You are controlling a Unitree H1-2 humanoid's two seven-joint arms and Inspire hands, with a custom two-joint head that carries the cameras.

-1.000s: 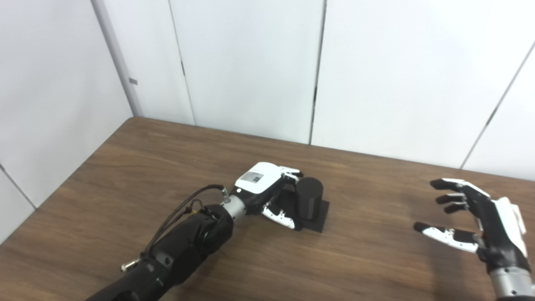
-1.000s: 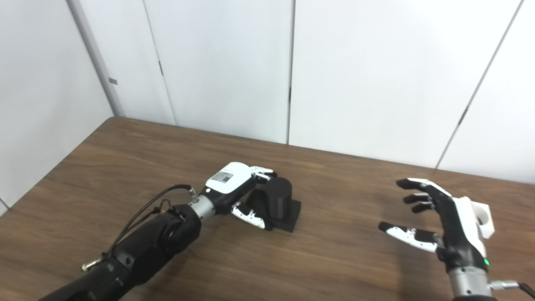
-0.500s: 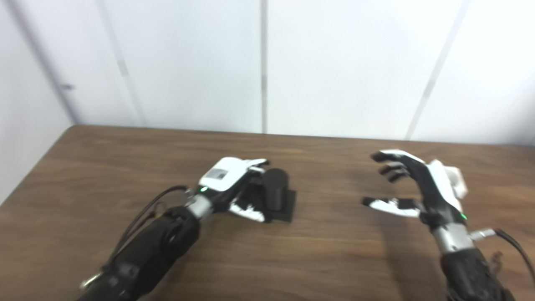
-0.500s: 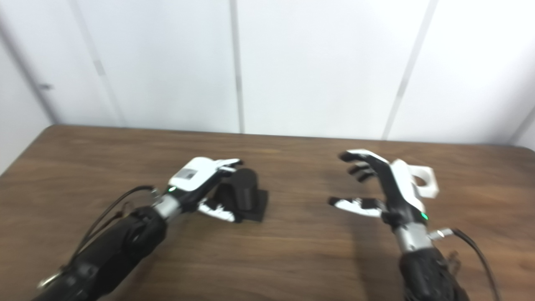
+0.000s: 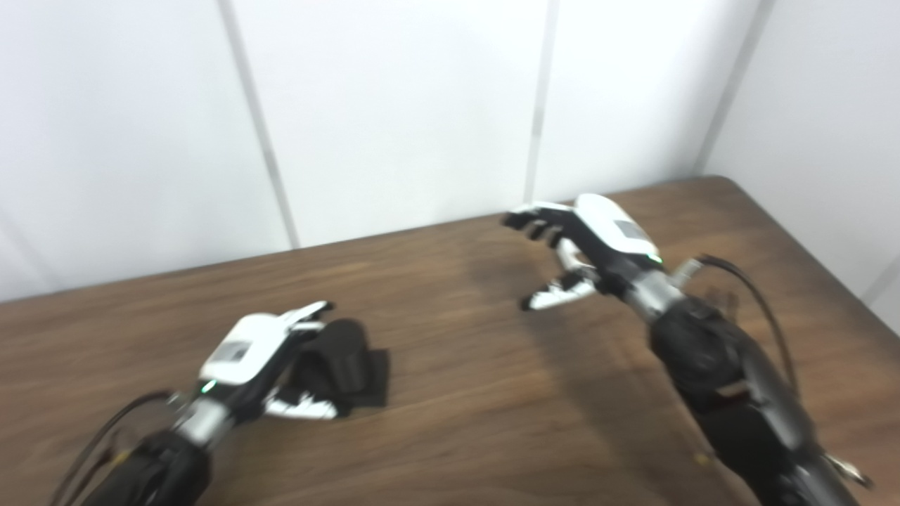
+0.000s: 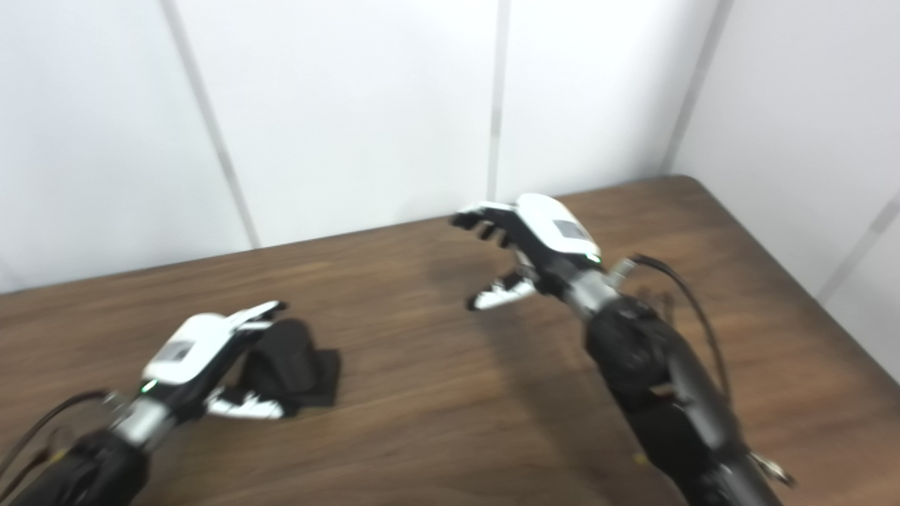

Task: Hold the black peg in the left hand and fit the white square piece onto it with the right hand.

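Left hand (image 5: pixel 256 355) cups the black peg (image 5: pixel 337 362) near the tabletop's (image 5: pixel 457 393) middle; right hand (image 5: pixel 587 242) hovers open, empty, well apart.

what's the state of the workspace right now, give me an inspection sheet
surface: brown wooden table, picture blurred.
job's things: black peg upright on its base; white square piece mostly hidden behind the right hand.
clutter: nothing seen.
hands: left hand beside the peg, grip unclear; right hand open above the table, holding nothing.
cables: black cable loops off the right wrist; another at the left arm.
surroundings: white wall panels behind the table and to its right.
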